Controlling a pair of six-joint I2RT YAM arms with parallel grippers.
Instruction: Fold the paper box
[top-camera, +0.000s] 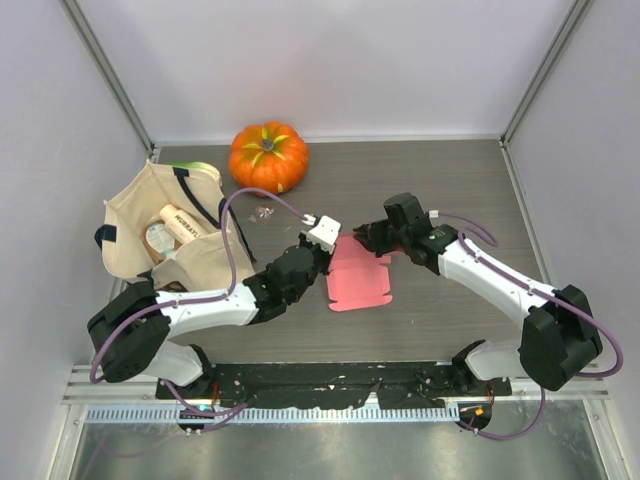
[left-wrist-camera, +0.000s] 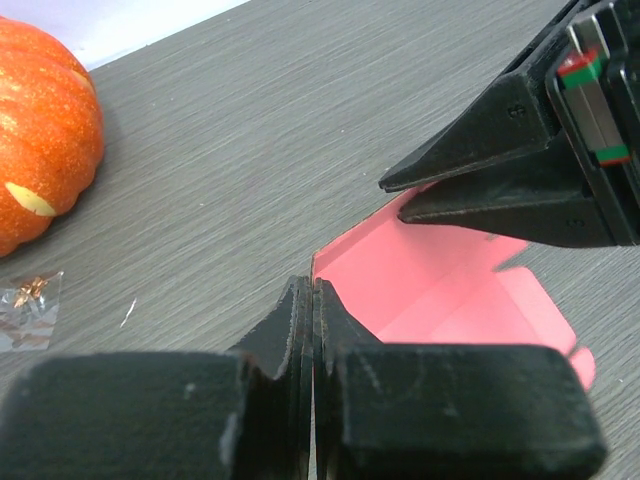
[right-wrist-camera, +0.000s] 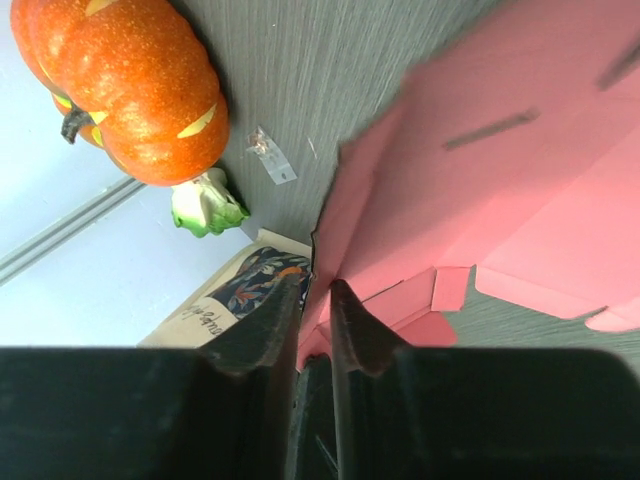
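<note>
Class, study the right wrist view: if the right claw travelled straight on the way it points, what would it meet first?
The paper box: its raised pink edge stands between the fingers of the right claw, so it would push into that sheet. What lies behind is hard to judge.

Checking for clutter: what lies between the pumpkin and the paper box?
A small clear wrapper, on otherwise bare table between pumpkin and paper box; clearest in the right wrist view.
</note>
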